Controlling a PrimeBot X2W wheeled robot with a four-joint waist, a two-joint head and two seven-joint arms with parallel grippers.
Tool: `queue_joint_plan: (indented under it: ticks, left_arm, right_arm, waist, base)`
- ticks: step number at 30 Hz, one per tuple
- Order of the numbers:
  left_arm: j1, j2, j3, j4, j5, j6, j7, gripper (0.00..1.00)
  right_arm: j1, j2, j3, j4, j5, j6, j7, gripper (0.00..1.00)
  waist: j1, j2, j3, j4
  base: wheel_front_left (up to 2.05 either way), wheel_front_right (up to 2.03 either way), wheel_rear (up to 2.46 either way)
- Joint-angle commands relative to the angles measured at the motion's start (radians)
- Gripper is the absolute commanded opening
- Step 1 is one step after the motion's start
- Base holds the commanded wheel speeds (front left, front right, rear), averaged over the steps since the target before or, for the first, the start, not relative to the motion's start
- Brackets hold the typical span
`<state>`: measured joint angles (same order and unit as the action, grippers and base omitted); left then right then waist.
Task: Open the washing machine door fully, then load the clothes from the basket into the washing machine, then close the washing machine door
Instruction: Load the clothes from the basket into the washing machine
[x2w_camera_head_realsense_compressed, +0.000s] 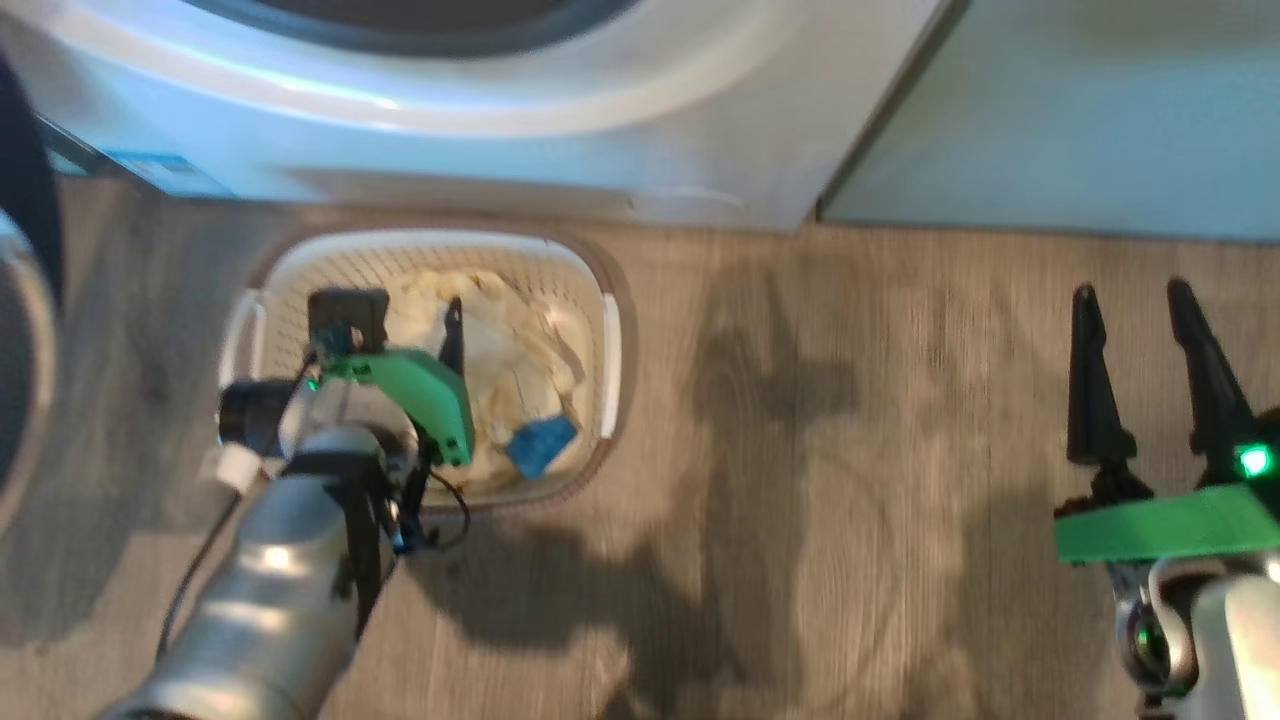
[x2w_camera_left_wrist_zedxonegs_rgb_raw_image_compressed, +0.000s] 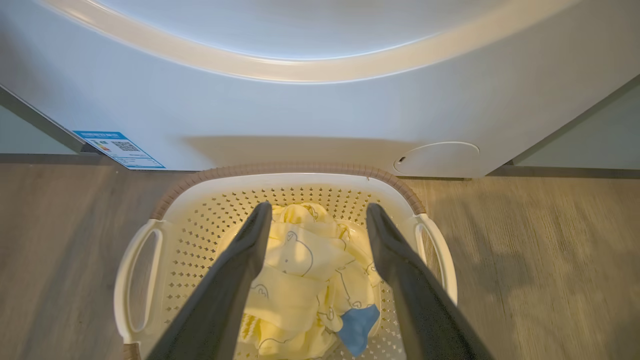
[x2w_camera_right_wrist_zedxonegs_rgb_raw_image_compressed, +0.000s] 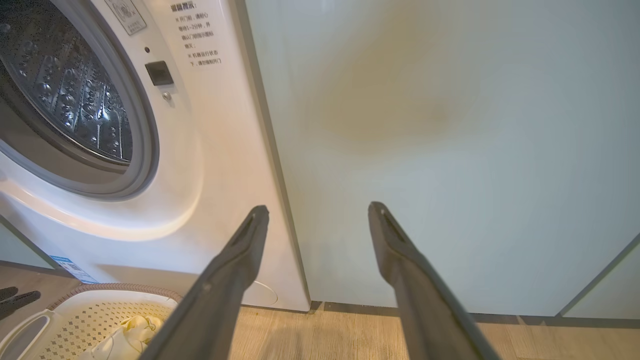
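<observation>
From left wrist: left gripper (x2w_camera_left_wrist_zedxonegs_rgb_raw_image_compressed: 320, 210) spread wide, empty, hanging above clothes (x2w_camera_left_wrist_zedxonegs_rgb_raw_image_compressed: 300, 270) heaped in basket (x2w_camera_left_wrist_zedxonegs_rgb_raw_image_compressed: 150, 235), just before washer (x2w_camera_left_wrist_zedxonegs_rgb_raw_image_compressed: 300, 115). From right wrist: right gripper (x2w_camera_right_wrist_zedxonegs_rgb_raw_image_compressed: 317, 210) likewise released, holding nothing, facing cabinet (x2w_camera_right_wrist_zedxonegs_rgb_raw_image_compressed: 450, 150) right of washer; drum (x2w_camera_right_wrist_zedxonegs_rgb_raw_image_compressed: 65, 90) in plain view. From head: door (x2w_camera_head_realsense_compressed: 25, 220) swung open at washer's left; right gripper well right of washer, above floor (x2w_camera_head_realsense_compressed: 800, 450).
</observation>
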<state>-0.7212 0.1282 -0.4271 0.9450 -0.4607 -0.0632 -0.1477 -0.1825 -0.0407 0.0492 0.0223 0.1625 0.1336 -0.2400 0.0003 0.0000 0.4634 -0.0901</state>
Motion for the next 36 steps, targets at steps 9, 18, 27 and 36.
queue_joint_plan:
  ticks: [9,18,27,36]
  left_arm:
    - [-0.152,0.034,0.009,0.17,-0.03,-0.053,0.02,1.0]
    - [-0.234,0.054,-0.005,0.256,-0.061,-0.065,0.061,1.0]
    - [-0.287,0.074,-0.047,0.266,-0.124,-0.067,0.151,1.0]
    - [-0.342,0.127,-0.093,0.294,-0.127,-0.064,0.129,1.0]
  right_arm:
    - [-0.089,-0.009,0.046,-0.022,0.026,-0.003,-0.02,1.0]
    - [-0.127,-0.009,0.055,-0.05,0.037,-0.003,-0.022,1.0]
    - [-0.154,-0.009,0.06,-0.072,0.047,-0.003,-0.022,1.0]
    - [-0.158,-0.009,0.072,-0.085,0.069,-0.003,-0.022,1.0]
  waist:
    - [-0.0003,0.0,0.195,-0.063]
    - [-0.0003,0.0,0.305,-0.083]
    - [-0.0003,0.0,0.407,-0.103]
    - [-0.0003,0.0,0.472,-0.124]
  base:
    - [0.0,0.0,0.0]
    - [0.0,0.0,0.0]
    - [0.0,0.0,0.0]
    - [0.0,0.0,0.0]
